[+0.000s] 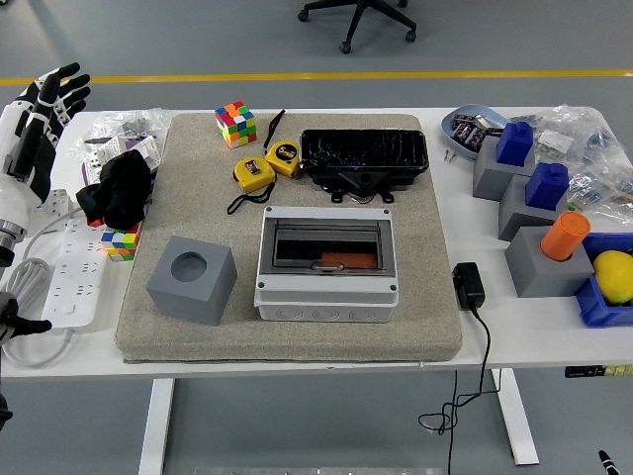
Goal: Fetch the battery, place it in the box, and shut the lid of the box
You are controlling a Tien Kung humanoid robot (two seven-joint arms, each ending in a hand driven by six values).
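Nearest, on the grey mat [415, 297]: a grey box [327, 265], lid down, with an orange shape behind its window, possibly the battery, not sure. Left of it, a grey cube [192, 279] with a round hole on top. Right of the mat, on the white table [495, 341], a black adapter [468, 285] with its cable dropping over the near edge. At the left edge, a white power strip [71, 269] with a coiled cord, and above it the left hand [38, 114], raised clear of the table, fingers spread, empty. Only a fingertip of the right hand in sight. Further in, a black cloth [117, 190] heaped at the mat's left edge, over a small colour cube [121, 241]. Mid-mat, two yellow tape measures [267, 165] side by side, then a black tray [364, 156] just behind the box. Near the mat's far edge, a second colour cube [235, 124]. At far left, clear plastic bags [124, 134]. On the right, three grey blocks: the nearest [541, 265] topped with an orange cylinder [565, 236], the two behind topped with blue pieces [547, 184]. Beside them, a blue bin [598, 302] holding a yellow fruit [614, 274]. Near the table's far edge, a blue dish [465, 129] of small dark items and more plastic bags.
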